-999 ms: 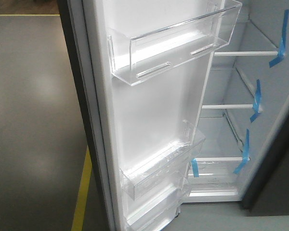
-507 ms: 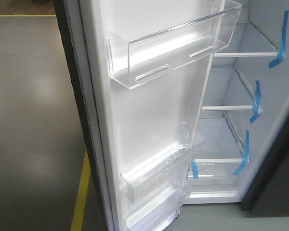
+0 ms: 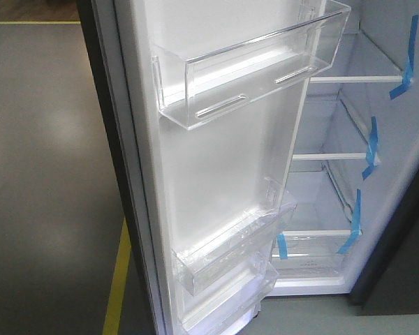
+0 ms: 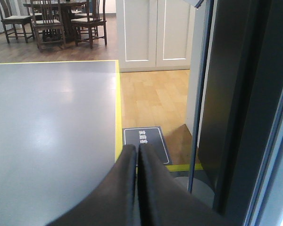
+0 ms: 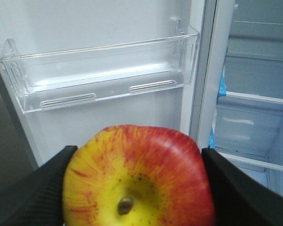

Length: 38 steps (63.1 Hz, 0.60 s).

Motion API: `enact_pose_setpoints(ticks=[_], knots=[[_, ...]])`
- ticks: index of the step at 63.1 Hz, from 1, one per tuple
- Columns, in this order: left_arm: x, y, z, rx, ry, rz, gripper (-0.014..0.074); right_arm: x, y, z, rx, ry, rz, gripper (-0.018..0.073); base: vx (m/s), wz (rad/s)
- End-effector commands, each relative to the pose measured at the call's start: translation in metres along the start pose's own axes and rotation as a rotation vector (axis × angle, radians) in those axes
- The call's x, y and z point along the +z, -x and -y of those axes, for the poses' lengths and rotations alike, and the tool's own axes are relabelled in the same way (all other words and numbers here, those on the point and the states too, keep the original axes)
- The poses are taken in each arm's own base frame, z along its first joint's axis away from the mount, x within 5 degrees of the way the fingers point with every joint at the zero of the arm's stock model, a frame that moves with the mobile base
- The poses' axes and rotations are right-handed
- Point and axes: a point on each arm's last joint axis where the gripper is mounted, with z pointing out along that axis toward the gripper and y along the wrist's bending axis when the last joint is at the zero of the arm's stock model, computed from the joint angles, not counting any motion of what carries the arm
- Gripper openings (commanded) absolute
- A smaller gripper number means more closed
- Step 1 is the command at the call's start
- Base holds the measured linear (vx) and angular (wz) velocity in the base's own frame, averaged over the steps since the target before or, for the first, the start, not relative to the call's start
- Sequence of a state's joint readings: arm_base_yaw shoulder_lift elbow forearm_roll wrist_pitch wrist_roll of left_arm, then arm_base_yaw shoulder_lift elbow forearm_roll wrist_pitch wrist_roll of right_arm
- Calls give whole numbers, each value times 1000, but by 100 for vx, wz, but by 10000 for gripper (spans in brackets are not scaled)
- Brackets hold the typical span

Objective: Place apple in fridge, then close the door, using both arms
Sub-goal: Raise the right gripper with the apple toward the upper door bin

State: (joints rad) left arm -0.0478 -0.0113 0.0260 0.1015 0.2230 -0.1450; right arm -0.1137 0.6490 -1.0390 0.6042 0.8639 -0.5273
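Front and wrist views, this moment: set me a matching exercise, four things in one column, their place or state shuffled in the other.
Things:
1. round red-and-yellow apple
2. black left gripper
3. upper clear plastic door bin
4. strips of blue tape

States:
A. stuck at the white shelf edges
B. empty
C. shut, holding nothing
D. clamped in the black right gripper

Pairs: 1-D, 2-C, 3-B, 4-A

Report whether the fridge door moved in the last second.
Yes, slightly: the door swung leftward in the front view, away from the taped fridge shelf, which stayed put.
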Motion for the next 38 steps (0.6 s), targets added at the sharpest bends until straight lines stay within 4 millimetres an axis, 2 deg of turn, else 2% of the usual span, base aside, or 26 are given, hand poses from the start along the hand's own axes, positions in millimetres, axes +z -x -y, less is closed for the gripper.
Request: enact_pose_setpoints(ticks=[1, 38], knots=[[0, 1, 1, -19, -12, 74, -6, -4, 13, 1, 3, -21, 95, -3, 0, 0], [0, 1, 1, -18, -22, 72, -6, -4, 13, 1, 3, -21, 95, -3, 0, 0]])
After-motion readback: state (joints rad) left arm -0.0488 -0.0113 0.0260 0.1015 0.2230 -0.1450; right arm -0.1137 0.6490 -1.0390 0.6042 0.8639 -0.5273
